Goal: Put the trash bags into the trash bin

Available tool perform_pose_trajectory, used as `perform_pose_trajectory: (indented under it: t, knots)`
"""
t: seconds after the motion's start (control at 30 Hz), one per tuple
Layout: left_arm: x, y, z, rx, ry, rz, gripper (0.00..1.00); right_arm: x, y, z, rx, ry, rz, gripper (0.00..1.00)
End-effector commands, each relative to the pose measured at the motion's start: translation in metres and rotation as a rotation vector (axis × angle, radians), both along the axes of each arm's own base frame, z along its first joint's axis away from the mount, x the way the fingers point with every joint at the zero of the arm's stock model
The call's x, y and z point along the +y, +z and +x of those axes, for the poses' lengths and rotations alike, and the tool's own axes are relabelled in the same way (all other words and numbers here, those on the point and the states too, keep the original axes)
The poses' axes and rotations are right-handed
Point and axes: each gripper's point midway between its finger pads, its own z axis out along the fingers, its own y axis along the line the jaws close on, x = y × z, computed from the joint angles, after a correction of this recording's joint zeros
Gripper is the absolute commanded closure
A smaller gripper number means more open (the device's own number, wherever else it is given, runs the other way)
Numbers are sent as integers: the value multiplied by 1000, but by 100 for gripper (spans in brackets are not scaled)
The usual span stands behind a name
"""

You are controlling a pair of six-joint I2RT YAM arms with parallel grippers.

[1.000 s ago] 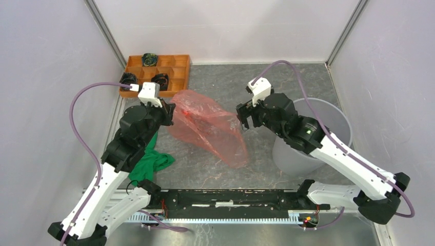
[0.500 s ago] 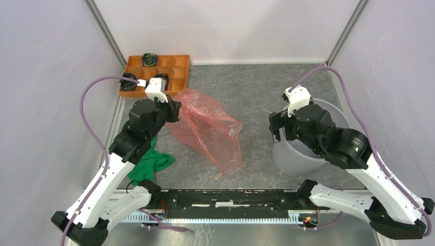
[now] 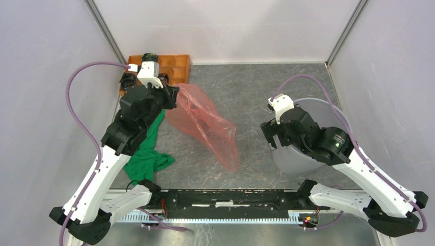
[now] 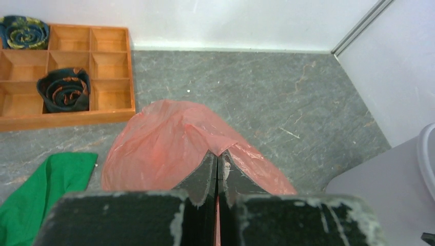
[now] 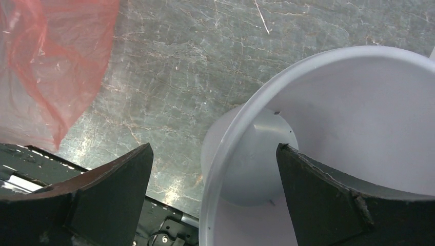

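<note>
Pinching a fold of the trash bag [image 4: 169, 154], left gripper [image 4: 217, 160] holds it up, well apart from the trash bin [image 5: 328, 56]. Right gripper [image 5: 214, 148] is spread wide, straddling the bin rim, gripping nothing. Bin looks empty: 0 of 1 in, carry-over and insertion left.

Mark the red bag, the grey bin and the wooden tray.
red bag [image 3: 204, 120], top view, its crinkled middle.
grey bin [image 5: 359, 115], right wrist view, inner wall.
wooden tray [image 4: 66, 118], left wrist view, front wall.
</note>
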Motion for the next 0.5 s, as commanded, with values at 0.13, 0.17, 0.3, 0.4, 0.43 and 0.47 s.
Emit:
perform_pose_trajectory:
  t: [0.13, 0.17, 0.3, 0.4, 0.43, 0.47]
  knots:
    - [7, 44, 0, -100, 21, -12, 98, 8, 0, 5, -51, 54, 12, 17]
    - [8, 48, -1, -111, 24, -13, 98, 7, 0, 7, -54, 48, -3, 23]
    - [16, 67, -9, -176, 33, -5, 98, -3, 0, 15, -86, 4, -54, 39]
    - [29, 85, -20, -265, 63, -17, 98, 13, 5, 20, -109, 67, -26, 63]
    - [35, 91, -25, -296, 76, -23, 98, 25, 8, 21, -113, 110, -2, 69]
    - [39, 97, -29, -326, 88, -32, 98, 37, 13, 23, -119, 153, 29, 73]
